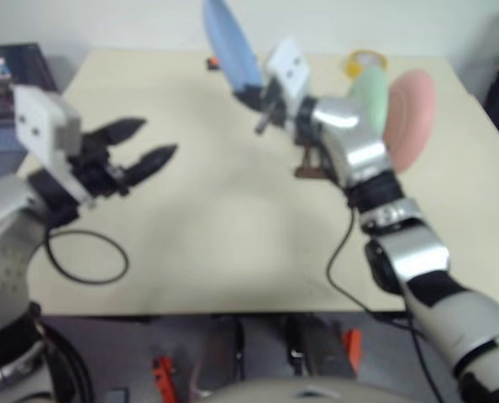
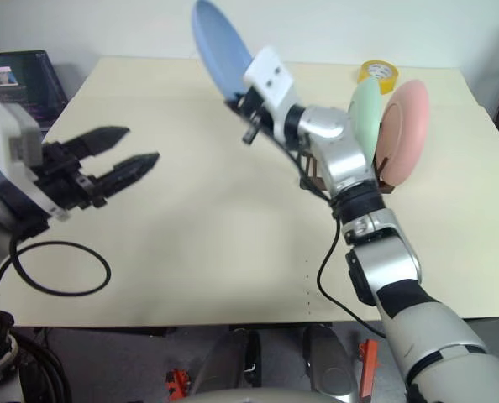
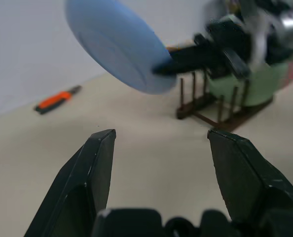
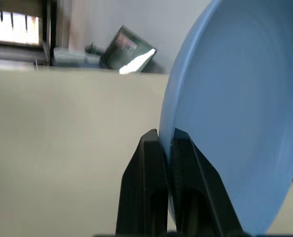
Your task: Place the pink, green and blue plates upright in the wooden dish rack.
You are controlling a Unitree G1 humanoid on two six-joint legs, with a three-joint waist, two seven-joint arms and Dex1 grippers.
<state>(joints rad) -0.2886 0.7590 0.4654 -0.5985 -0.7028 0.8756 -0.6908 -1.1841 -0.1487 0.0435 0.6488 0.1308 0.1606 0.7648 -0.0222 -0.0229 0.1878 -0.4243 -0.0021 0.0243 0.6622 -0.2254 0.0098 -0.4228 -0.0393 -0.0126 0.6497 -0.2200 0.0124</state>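
Head views, right gripper point(image 2: 243, 107): closed on the lower rim of the blue plate point(image 2: 221, 48), which stands on edge in the air above the far middle of the table point(image 2: 207, 243).
Head views, left gripper point(image 2: 140, 151): fingers spread apart, holding nothing, over the table's left edge, well apart from the blue plate.
Head views, green plate point(image 2: 366, 113): upright near the table's far right corner, partly behind the right arm.
Head views, pink plate point(image 2: 403, 130): upright just beside the green plate, on the side nearer the right edge.
Head views, wooden dish rack point(image 2: 310, 178): mostly hidden by the right arm; a dark piece shows under the two plates.
Head views, yellow tape roll point(image 2: 378, 73): at the far edge, behind the green plate.
Left wrist view, fingers point(image 3: 92, 173): wide apart with bare table between them.
Left wrist view, blue plate: held in the air by the other gripper, beyond the fingers, with the rack's pegs and the green plate beside it.
Left wrist view, orange-handled tool point(image 3: 56, 99): lying on the table, far off.
Right wrist view, fingers point(image 4: 149, 192): pinched together on the blue plate's rim, one on each face.
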